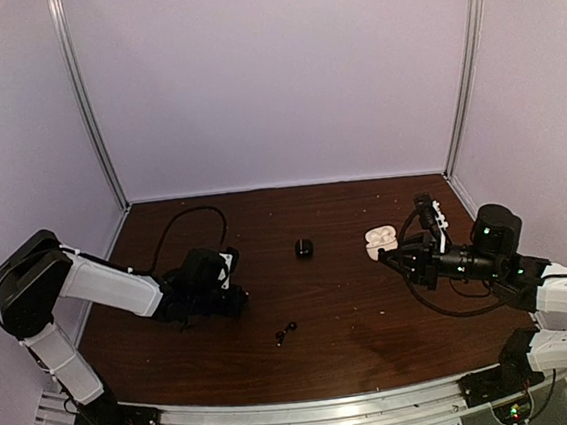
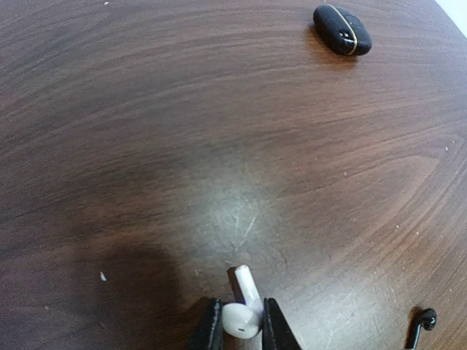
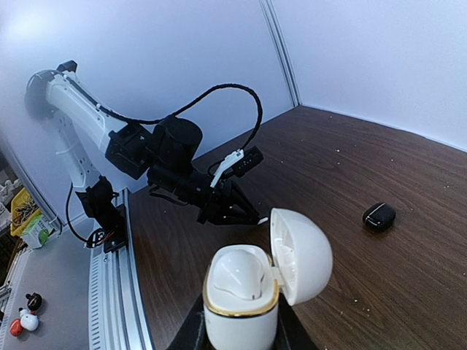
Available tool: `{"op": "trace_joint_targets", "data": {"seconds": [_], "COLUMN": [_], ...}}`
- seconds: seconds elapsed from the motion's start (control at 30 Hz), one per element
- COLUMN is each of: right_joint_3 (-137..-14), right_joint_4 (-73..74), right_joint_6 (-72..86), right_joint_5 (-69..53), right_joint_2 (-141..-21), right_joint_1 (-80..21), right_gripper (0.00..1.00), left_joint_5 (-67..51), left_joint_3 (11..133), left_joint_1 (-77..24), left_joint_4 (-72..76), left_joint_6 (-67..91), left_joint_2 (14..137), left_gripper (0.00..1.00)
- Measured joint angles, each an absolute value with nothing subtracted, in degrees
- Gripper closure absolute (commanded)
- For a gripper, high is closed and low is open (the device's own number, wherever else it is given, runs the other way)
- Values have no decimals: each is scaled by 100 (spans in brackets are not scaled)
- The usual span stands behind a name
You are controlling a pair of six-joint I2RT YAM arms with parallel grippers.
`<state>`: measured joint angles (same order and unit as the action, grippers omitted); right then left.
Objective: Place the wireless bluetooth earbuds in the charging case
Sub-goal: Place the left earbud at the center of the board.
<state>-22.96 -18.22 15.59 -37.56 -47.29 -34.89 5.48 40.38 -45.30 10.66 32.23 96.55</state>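
Note:
My left gripper (image 2: 241, 328) is shut on one glossy white earbud (image 2: 243, 315), low over the table, its stem pointing away from the fingers. In the top view this gripper (image 1: 238, 298) sits at the left of the table. My right gripper (image 3: 241, 337) is shut on the white charging case (image 3: 241, 310), held upright with its lid (image 3: 303, 255) open; the case also shows in the top view (image 1: 378, 241). A white rounded shape fills the case's top. Two black earbuds (image 1: 292, 325) lie on the table at front centre; one shows in the left wrist view (image 2: 421, 324). No second white earbud shows.
A closed black case with a gold seam (image 1: 304, 248) lies on the table at centre back, also in the left wrist view (image 2: 341, 29) and the right wrist view (image 3: 379, 216). White walls enclose the brown table (image 1: 338, 358). The left arm (image 3: 175, 157) faces the right wrist camera.

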Motion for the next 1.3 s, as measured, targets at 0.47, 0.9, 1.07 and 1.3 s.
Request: {"op": "trace_joint_targets", "data": {"seconds": [0.47,0.9,1.07,1.3], "right_joint_3": [-2296,-2296,-2296,-2296], "right_joint_4": [-1822,-1820,-1817,-1817], "right_joint_6": [1555,1542,1542,1542], "right_joint_5": [-3756,-3758,-3758,-3758], "right_joint_2": [-4716,-4674,-4641,-4624], "right_joint_1": [-3489,-3489,-3489,-3489], "right_gripper": [100,100,100,100], "left_joint_5": [316,-438,-808,-1175], "left_joint_3": [4040,4073,4399,4764], "left_joint_1": [-4342,-4397,-4499,-4644], "left_joint_4": [1105,1059,1177,1428], "left_joint_6": [3640,3841,3944,4099], "left_joint_2": [9684,9677,9922,10219], "left_gripper": [59,58,57,58]}}
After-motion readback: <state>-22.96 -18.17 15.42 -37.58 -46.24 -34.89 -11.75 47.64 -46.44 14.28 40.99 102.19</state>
